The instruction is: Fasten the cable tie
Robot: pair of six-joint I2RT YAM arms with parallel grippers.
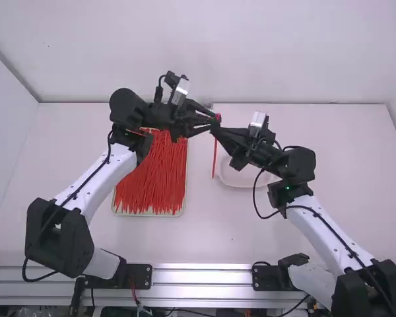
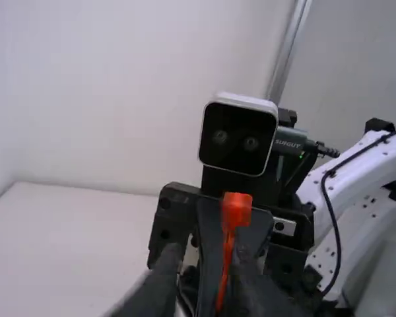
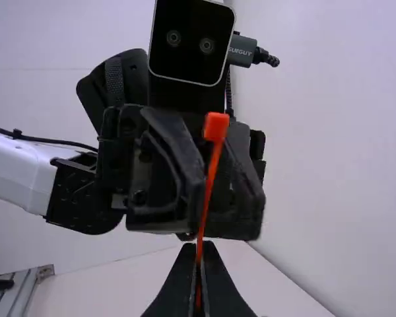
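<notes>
A red cable tie (image 1: 214, 155) hangs in mid-air above the table's middle, its square head (image 1: 218, 117) up and its strip pointing down. My right gripper (image 1: 216, 135) is shut on the strip just below the head; in the right wrist view its fingers (image 3: 185, 290) pinch the tie (image 3: 204, 198). My left gripper (image 1: 212, 123) comes from the left at the same spot and is nearly shut, its fingers (image 2: 164, 290) either side of the tie (image 2: 224, 264) and closing on it. The tie's head (image 2: 236, 202) sits in front of the right gripper's body.
A tray (image 1: 182, 210) with a heap of a great many red cable ties (image 1: 152, 175) lies left of the middle, under the left arm. A shallow white dish (image 1: 234, 182) rests under the right gripper. White walls close the back and left; a metal rail (image 1: 204, 271) runs along the front.
</notes>
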